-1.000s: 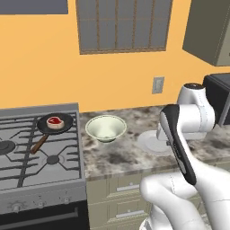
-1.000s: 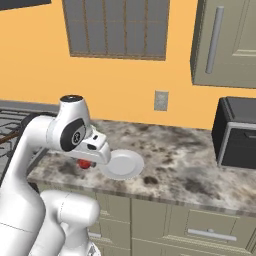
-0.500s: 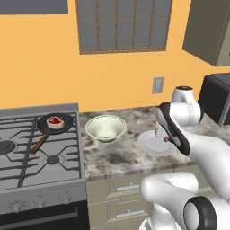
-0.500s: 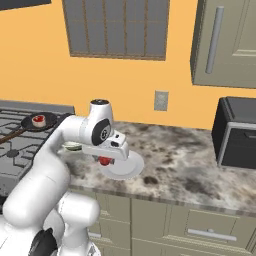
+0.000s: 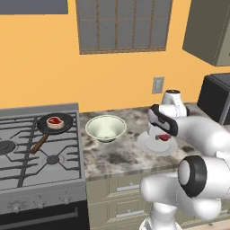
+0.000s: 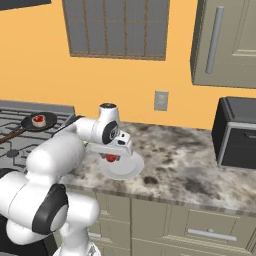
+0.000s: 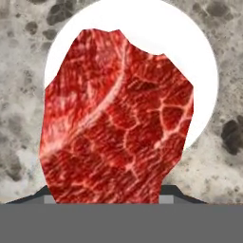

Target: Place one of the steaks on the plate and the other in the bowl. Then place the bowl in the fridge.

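one steak (image 7: 116, 118) hangs in our claw (image 5: 163, 137) right over the plate (image 7: 199, 71). in the hand view the meat covers the plate's middle, with white rim showing from about 10 o'clock round to 4 o'clock, so we judge the drop point is straight below us and needs no sideways shift. its long axis runs roughly 12 to 6 in that view, tilting a little toward 1 o'clock at the top.

our claw is partly spread and pinching this steak between the fingers; the tips themselves are hidden behind the meat. from the left base view the red piece sits just above the plate (image 5: 155, 146), and we cannot tell whether it touches the surface yet. the right base view shows the same, the steak (image 6: 110, 158) close over the plate (image 6: 122, 169) on the counter (image 6: 190, 170).

two more things wait. the bowl (image 5: 105, 128) stands on the counter at 9 o'clock from the plate, near it but apart, and appears empty. the second steak (image 5: 55, 121) lies in the frying pan (image 5: 54, 125) on the stove (image 5: 27, 157), further off at 9 o'clock past the bowl. we judge the coming move is a release onto the plate, then a reach toward 9 o'clock for the pan.
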Robot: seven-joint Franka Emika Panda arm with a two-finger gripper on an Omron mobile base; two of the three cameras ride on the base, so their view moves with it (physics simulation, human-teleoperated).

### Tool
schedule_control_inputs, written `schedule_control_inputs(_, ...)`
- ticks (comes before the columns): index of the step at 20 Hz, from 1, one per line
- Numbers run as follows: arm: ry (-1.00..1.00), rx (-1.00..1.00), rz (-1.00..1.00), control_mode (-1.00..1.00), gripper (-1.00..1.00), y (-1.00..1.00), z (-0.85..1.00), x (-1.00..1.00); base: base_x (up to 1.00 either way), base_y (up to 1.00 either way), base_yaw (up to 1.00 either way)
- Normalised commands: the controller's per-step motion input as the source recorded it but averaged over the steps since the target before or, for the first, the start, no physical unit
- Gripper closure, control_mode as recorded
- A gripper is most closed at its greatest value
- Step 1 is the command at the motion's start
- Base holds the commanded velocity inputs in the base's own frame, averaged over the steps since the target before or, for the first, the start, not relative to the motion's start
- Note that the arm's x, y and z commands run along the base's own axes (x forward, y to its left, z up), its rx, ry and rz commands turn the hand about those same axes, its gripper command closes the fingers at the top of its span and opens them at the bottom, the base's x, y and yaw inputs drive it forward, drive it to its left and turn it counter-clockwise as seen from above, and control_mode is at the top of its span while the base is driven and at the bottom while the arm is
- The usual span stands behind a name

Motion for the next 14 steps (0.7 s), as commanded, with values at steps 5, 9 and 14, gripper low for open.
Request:
schedule_control_inputs(5,0.00,0.00,0.06,-1.00,1.00,-0.13,-0.56,0.25,0.00,0.00,0.00)
schedule_control_inputs(9,0.00,0.00,0.01,-1.00,1.00,-0.18,-0.47,0.00,0.00,0.00,0.00)
schedule_control_inputs(14,0.00,0.02,0.00,-1.00,1.00,-0.01,-0.34,0.01,0.00,0.00,0.00)
